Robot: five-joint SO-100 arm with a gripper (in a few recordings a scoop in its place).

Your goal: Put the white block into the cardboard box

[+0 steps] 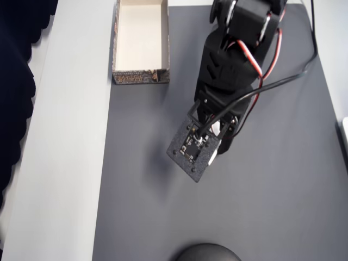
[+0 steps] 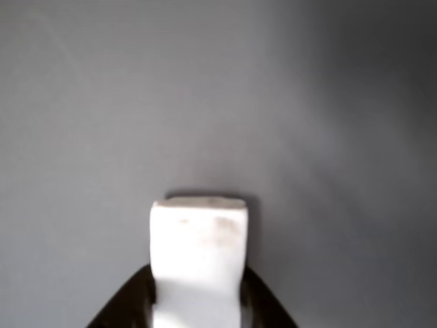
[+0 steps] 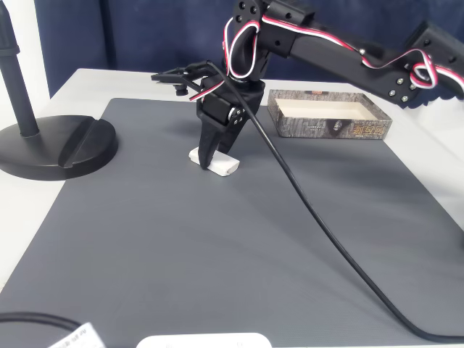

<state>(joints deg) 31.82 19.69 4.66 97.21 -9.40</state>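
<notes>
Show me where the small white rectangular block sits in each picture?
Overhead view: small white rectangular block peeks out at centre, under the black arm.
Wrist view: bottom centre, between the dark jaws.
Fixed view: left of centre, on the mat.
Shared landmark: grey mat.

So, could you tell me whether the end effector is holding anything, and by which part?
The end effector straddles the block across its width, on the mat; a firm hold cannot be told.
</notes>
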